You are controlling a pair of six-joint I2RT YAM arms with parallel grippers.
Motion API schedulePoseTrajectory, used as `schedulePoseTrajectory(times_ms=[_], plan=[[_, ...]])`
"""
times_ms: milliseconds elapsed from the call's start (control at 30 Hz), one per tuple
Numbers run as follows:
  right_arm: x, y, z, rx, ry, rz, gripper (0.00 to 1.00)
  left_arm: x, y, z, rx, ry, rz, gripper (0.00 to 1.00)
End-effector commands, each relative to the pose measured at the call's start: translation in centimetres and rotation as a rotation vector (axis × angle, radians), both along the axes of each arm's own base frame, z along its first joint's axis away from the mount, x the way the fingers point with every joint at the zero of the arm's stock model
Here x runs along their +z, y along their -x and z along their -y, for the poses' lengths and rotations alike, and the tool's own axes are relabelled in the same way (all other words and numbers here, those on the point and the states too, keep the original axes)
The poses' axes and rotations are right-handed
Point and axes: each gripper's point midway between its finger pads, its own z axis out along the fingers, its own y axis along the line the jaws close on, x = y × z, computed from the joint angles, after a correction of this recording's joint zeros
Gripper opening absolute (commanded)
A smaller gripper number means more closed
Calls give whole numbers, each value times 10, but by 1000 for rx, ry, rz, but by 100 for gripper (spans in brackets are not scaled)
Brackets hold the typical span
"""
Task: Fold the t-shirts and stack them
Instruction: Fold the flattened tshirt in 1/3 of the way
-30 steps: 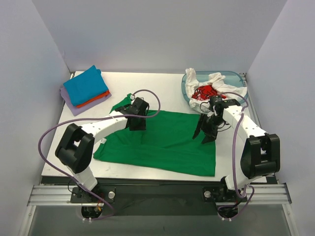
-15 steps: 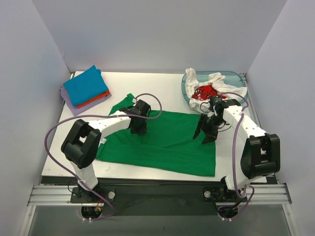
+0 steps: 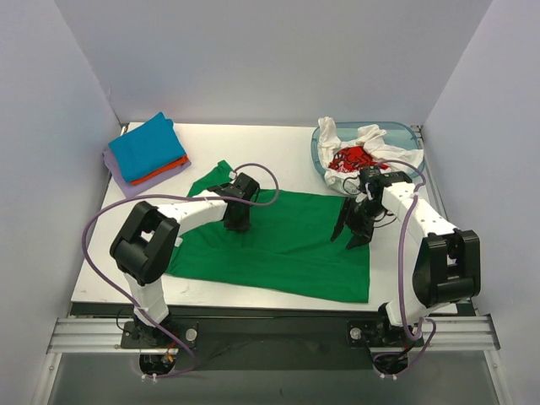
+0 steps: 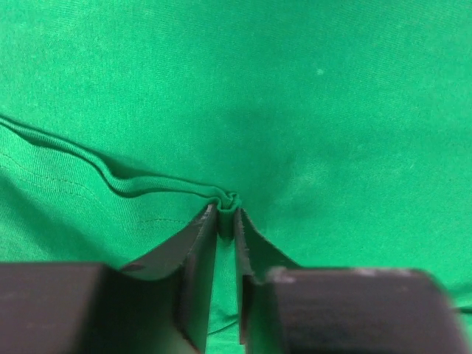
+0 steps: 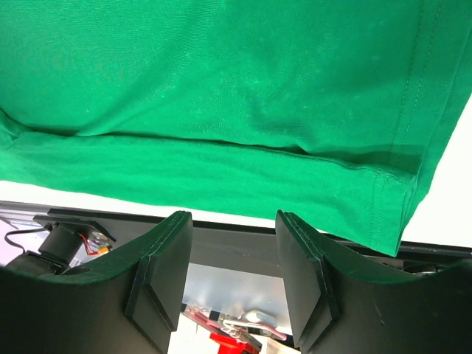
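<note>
A bright green t-shirt [image 3: 287,245] lies spread over the middle of the table. My left gripper [image 3: 237,226] is down on its upper left part, jaws nearly together and pinching a small bunched fold of the green cloth [image 4: 227,205]. A raised crease runs from that pinch off to the left. My right gripper [image 3: 350,232] hovers above the shirt's right side, open, with nothing between its fingers [image 5: 158,276]. Below it the shirt's hemmed edge [image 5: 383,214] shows. A folded stack with a blue shirt [image 3: 148,146] on top of orange and lavender ones sits at the back left.
A translucent blue tub [image 3: 405,135] at the back right holds crumpled white cloth [image 3: 371,139] and red cloth [image 3: 350,158]. The table's near edge and the metal rail [image 3: 270,333] run below the green shirt.
My left gripper slid a little right and down onto the green shirt and its jaws closed on a fold of it. The right arm has stayed still.
</note>
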Motion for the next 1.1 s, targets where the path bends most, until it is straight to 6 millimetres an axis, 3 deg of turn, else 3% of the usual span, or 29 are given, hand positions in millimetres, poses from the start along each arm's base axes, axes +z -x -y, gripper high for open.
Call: schedulePoseTrajectory(times_ms=[0,133,200,567,1067], plan=[[9,10,5,-1,7,-2,49,7,-13,6,-3,13,39,21],[9,10,4,1,4,-7,49,9,-14,7,-10,22,52,4],[9,10,4,1,3,-7,49,9,-14,8,-16,24,51,0],[7,12,4,4,1,-15,49,38,-14,17,-55,115,169,0],[4,15,3,6,-4,-33,49,34,1,35,-150,153,169,0]])
